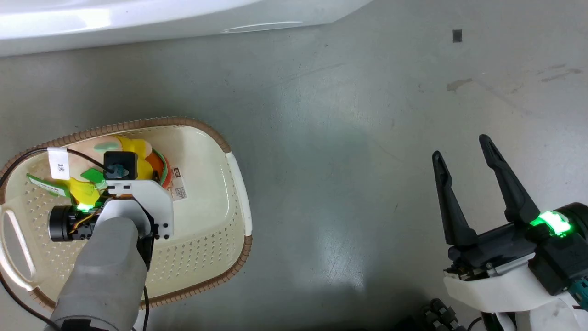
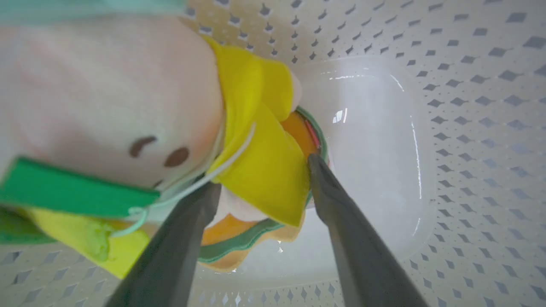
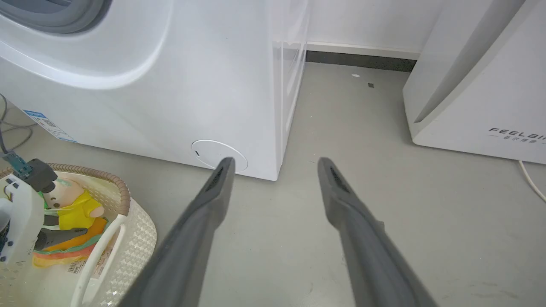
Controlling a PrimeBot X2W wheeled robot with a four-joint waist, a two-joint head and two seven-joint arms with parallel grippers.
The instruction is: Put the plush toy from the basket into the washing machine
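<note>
The plush toy (image 1: 138, 151) lies in the cream basket (image 1: 239, 184) at the lower left of the head view, mostly covered by my left wrist. My left gripper (image 2: 262, 177) is open and reaches down into the basket. Its fingers (image 2: 341, 221) straddle the toy's yellow top (image 2: 264, 170), between the pale pink head (image 2: 106, 94) and the striped round part. The right finger's tip touches the orange edge. My right gripper (image 1: 460, 148) hangs open and empty over the bare floor. The washing machine (image 3: 170, 85) stands just behind the basket (image 3: 123, 192), only its lower front showing.
The white slanted FEELBIRD appliance (image 3: 477, 85) stands to the right of the washer, with a strip of grey floor between them. A white cable (image 3: 531, 179) lies by its foot. A paper label (image 1: 180, 188) lies on the basket floor beside the toy.
</note>
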